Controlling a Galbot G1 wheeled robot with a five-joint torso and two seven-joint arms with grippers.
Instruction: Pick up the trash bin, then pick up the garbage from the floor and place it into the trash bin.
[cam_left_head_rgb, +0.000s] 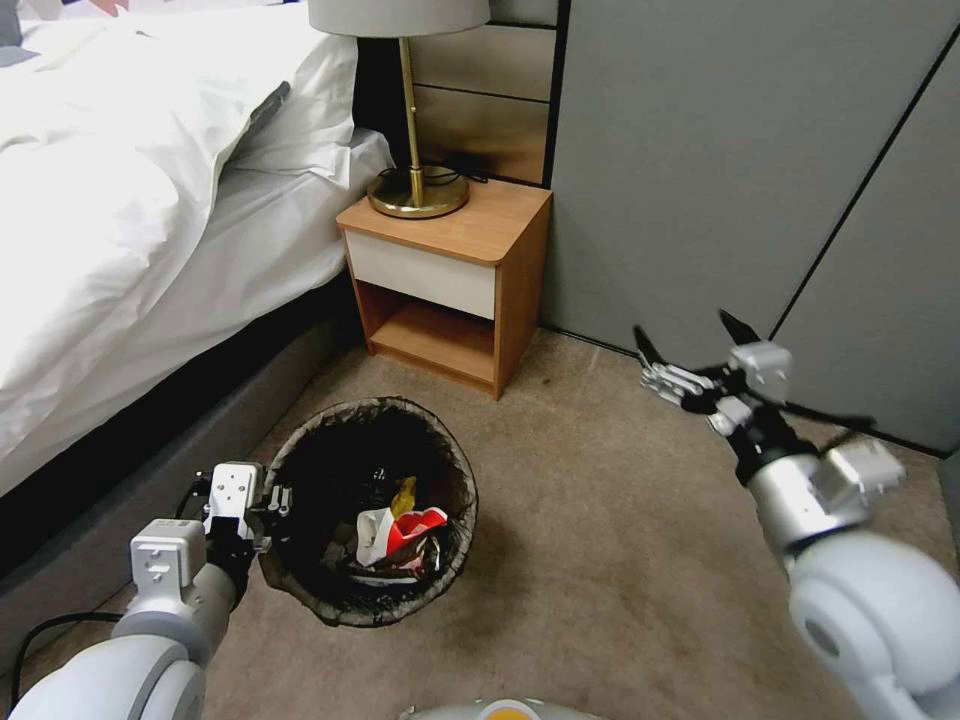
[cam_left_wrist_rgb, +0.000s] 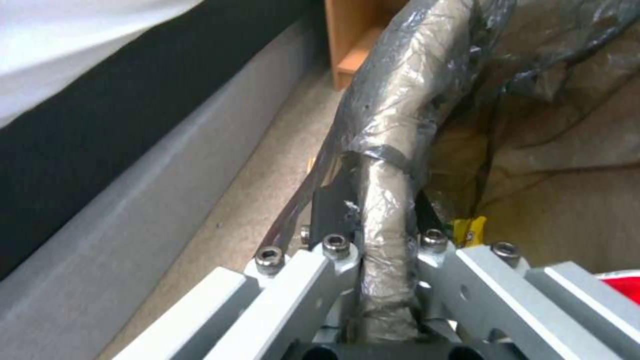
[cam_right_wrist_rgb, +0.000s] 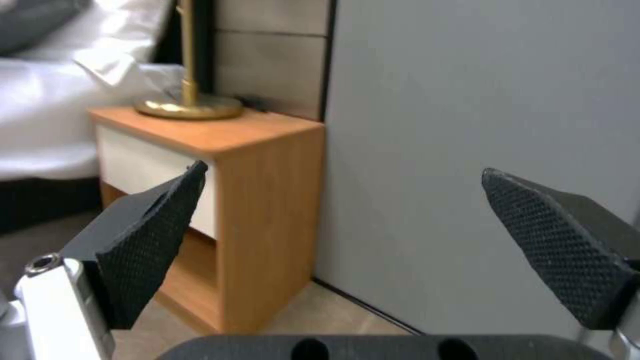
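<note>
Bed (cam_left_head_rgb: 150, 200): white bedding, along robot's left. Nightstand (cam_left_head_rgb: 450, 280) w/ brass lamp (cam_left_head_rgb: 415, 190) stands beside it, against grey wall panel (cam_left_head_rgb: 720, 170).

Trash bin (cam_left_head_rgb: 370, 510): round, dark bag folded over rim, near bed base, in front of nightstand. Long axis approx. vertical; mouth points up toward head cam. Whether base touches carpet (cam_left_head_rgb: 620, 560): cannot tell.

Garbage (cam_left_head_rgb: 400, 535): red-white carton, yellow wrapper, dark bits, all inside bin.

Left end effector (cam_left_head_rgb: 272, 505): closed on bin rim at bed-side edge; left wrist view shows bagged rim (cam_left_wrist_rgb: 387, 200) clamped between fingers.

Right end effector (cam_left_head_rgb: 690, 345): wide open, holding nothing, raised above carpet well right of bin, pointing toward nightstand/wall corner; pads (cam_right_wrist_rgb: 153, 245) well apart.
</note>
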